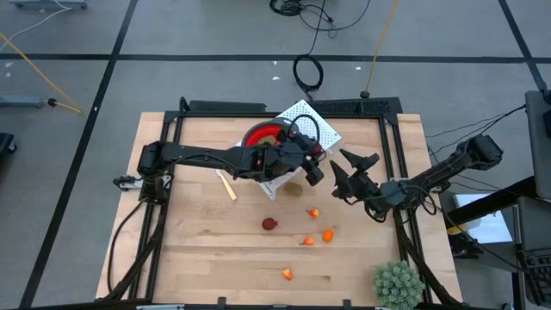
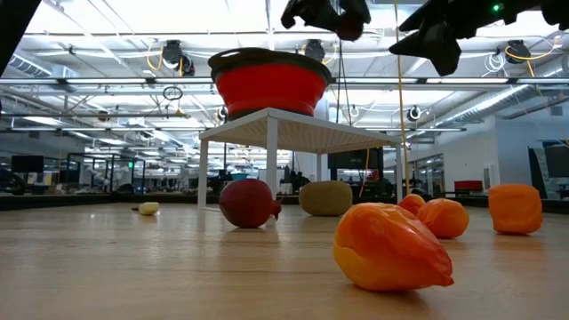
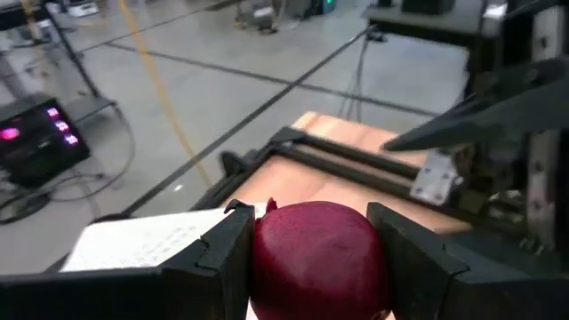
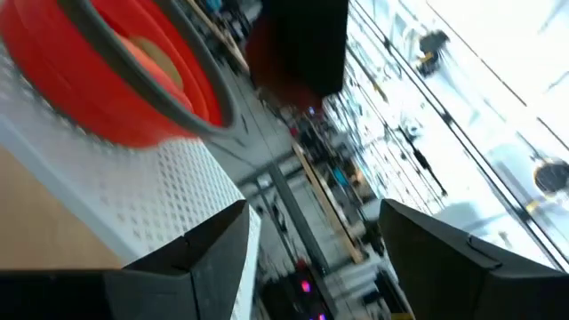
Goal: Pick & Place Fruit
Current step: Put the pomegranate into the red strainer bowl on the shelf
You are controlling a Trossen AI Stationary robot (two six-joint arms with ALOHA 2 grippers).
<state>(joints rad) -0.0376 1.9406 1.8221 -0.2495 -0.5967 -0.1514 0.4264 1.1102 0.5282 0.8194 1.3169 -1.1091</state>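
Nearest piece: an orange fruit (image 2: 391, 248) lies at the near edge of the desk (image 1: 198, 250); it looks glossy, hard and very light, likely to skid if pinched off-centre.
Loose pieces behind it: more orange bits (image 1: 328, 234) and a dark red ball (image 1: 269, 224) sit apart on the bare wood mid-desk, with an olive-brown oval (image 2: 325, 197) farther back by the stand.
Best hold: I'd take each across its widest middle, fingers straddling it; the round ones may roll away at a touch.
Left gripper (image 3: 311, 267): fingers closed around a dark red fruit (image 3: 318, 265), gripped at its sides, held in the air beside the white stand (image 1: 303, 116).
Right gripper (image 1: 351, 172): hangs above the desk right of the stand, fingers spread with nothing between them.
Red bowl (image 1: 265, 135): on the white perforated stand at the far side; one pale piece already lies inside.
Far off: a cream-handled knife (image 1: 226, 185) left of the stand.
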